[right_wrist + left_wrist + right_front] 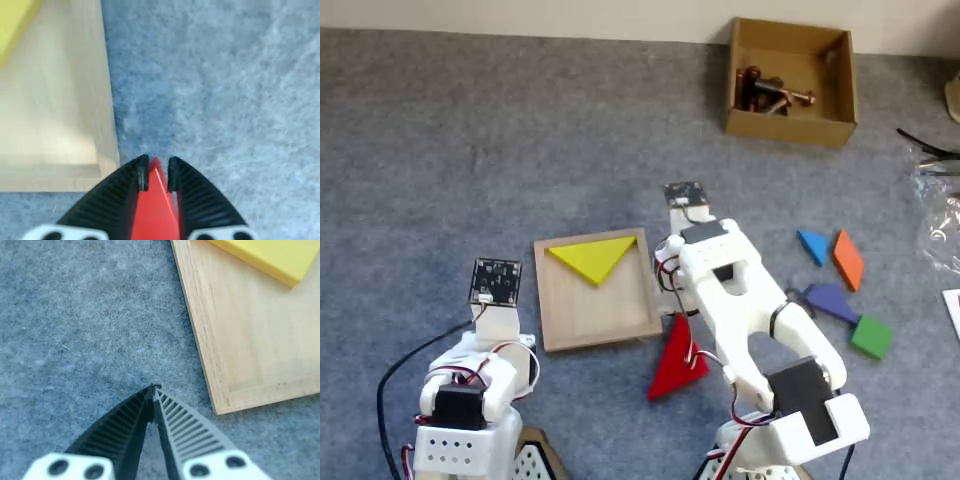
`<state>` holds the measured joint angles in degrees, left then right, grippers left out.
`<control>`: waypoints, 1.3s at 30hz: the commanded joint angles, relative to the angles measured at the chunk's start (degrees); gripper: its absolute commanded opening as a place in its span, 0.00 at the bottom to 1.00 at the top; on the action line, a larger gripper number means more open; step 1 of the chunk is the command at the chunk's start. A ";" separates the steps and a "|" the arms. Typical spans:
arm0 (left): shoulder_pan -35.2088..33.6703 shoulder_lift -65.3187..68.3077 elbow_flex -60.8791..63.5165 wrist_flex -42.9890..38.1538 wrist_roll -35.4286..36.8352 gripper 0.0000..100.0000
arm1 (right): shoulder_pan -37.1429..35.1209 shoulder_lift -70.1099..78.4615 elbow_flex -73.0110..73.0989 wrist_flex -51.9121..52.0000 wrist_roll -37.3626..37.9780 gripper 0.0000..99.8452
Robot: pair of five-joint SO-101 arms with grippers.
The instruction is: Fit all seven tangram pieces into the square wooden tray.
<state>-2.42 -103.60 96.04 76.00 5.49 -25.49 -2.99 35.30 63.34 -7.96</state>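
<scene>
So the right gripper (157, 165) is clamped on the tip of the red triangle (675, 365), just beside the tray (590, 320) at its near corner; the yellow triangle (592, 257) sits inside the tray against the far edge; the left gripper (154, 389) is pinched closed on nothing, over the carpet near the tray's other near corner; the blue (812, 245), orange (848, 259), purple (830, 300) and green (871, 336) pieces lie well apart from the tray, out past the right arm

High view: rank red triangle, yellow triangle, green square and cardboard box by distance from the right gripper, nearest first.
1. red triangle: held in the right gripper jaws.
2. yellow triangle: in the tray, to its left.
3. green square: on the carpet, off to its right.
4. cardboard box: at the table's far side.
</scene>
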 commanded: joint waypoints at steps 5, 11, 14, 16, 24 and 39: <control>0.84 -0.40 1.10 -0.09 0.44 0.01 | -0.75 -1.10 -4.00 4.35 0.35 0.05; 0.84 -0.40 1.10 -0.09 0.44 0.01 | -0.75 -8.66 -7.25 11.56 0.79 0.05; 0.84 -0.40 1.10 -0.09 0.44 0.01 | -1.19 -15.87 -7.16 14.02 8.26 0.05; 0.84 -0.40 1.10 -0.09 0.44 0.01 | -2.15 -19.38 -4.26 16.31 13.89 0.05; 0.84 -0.40 1.10 -0.09 0.44 0.01 | -4.00 -29.23 14.02 16.66 27.78 0.05; 0.84 -0.40 1.10 -0.09 0.44 0.01 | -14.29 -37.93 26.42 16.75 39.47 0.05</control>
<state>-2.42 -103.60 96.04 76.00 5.49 -36.75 -39.03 62.02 79.87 30.64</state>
